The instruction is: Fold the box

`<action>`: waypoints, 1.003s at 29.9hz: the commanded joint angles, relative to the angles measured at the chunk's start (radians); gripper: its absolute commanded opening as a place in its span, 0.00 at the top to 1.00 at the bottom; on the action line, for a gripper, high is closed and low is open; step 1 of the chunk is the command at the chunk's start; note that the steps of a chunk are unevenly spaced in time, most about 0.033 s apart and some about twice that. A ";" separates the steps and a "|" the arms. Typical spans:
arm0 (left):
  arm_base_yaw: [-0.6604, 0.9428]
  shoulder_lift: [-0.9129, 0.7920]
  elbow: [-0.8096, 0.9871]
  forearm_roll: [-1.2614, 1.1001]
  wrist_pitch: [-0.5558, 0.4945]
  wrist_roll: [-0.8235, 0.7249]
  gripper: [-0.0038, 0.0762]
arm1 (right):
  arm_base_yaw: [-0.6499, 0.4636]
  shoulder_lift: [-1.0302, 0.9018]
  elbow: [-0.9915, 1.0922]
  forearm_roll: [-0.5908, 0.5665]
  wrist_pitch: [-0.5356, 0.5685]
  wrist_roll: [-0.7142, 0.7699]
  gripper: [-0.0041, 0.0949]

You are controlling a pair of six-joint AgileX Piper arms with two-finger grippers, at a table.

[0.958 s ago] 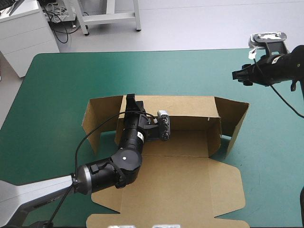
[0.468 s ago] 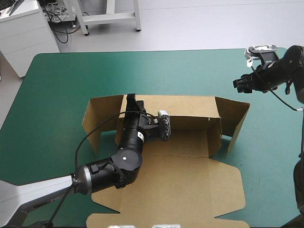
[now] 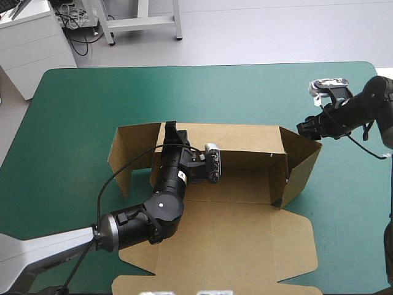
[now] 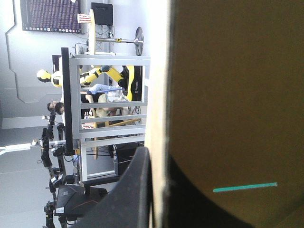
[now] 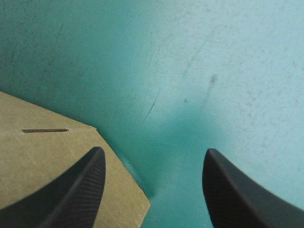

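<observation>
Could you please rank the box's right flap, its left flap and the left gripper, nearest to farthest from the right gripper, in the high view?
1. Right flap, raised, just beside the right gripper.
2. Left gripper, on the back wall, toward its left end.
3. Left flap, raised at the far left end.

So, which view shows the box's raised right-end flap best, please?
The high view: the flap stands whole there, angled at the box's right end, the right pincer by its top edge. The right wrist view shows only one corner by that open pincer; the left wrist view shows only another wall.
</observation>
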 commanded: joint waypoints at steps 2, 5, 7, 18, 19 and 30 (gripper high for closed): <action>-0.007 -0.034 -0.029 0.071 0.025 -0.008 0.99 | -0.005 -0.098 0.030 0.053 -0.035 -0.024 0.39; -0.007 -0.034 -0.029 0.071 0.025 -0.008 0.99 | -0.005 -0.143 0.089 0.053 -0.058 -0.030 0.39; -0.007 -0.034 -0.029 0.069 0.025 -0.008 0.99 | -0.005 -0.185 0.144 0.053 -0.090 -0.030 0.39; -0.007 -0.034 -0.029 0.069 0.025 -0.008 0.99 | -0.005 -0.412 0.418 0.096 -0.222 -0.123 0.39; -0.007 -0.034 -0.029 0.069 0.025 -0.008 0.99 | -0.005 -0.426 0.436 0.111 -0.223 -0.160 0.39; -0.007 -0.034 -0.029 0.069 0.025 -0.008 0.99 | -0.005 -0.470 0.526 0.318 -0.185 -0.427 0.39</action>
